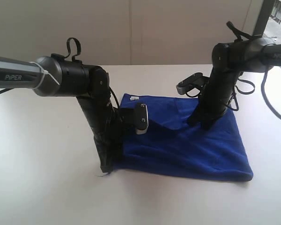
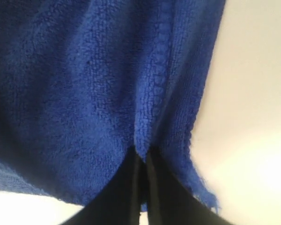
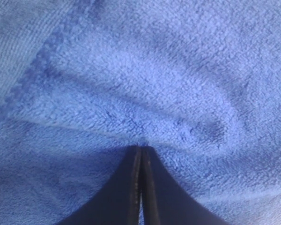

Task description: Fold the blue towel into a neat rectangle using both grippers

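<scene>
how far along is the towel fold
Done: both grips look made: the left gripper is shut on the edge of the deep blue microfibre towel, the right gripper on a pucker further in. In hand: holding, no lift yet. Left: the fold; the towel lies spread and skewed on the white table.

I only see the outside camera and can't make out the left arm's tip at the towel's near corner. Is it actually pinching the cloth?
Observer: Yes. Its wrist camera shows the left gripper shut, with the stitched hem of the blue towel nipped between its tips.
Operator: And the right one?
Observer: The right gripper is shut too, a ridge of cloth puckered at its tips.
Operator: Anything fraying?
Observer: A frayed tuft sticks out from the edge beside the left gripper, against the table.
</scene>
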### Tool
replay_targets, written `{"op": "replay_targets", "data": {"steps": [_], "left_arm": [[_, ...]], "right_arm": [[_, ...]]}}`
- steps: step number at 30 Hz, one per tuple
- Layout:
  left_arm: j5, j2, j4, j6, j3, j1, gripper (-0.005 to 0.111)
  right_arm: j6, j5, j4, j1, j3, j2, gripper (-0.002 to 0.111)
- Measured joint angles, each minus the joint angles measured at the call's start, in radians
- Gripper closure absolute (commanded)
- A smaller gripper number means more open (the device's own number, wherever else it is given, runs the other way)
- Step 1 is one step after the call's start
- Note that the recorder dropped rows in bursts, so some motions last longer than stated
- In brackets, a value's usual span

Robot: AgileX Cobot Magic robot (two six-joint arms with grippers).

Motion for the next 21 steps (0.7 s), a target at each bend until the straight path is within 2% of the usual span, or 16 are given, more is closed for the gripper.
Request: {"op": "replay_targets", "data": {"steps": [21], "left_arm": [[0.060,-0.024,-0.002,0.000,0.000,0.000,0.105]], "right_arm": [[0.000,0.000,0.000,0.000,0.000,0.000,0.108]]}}
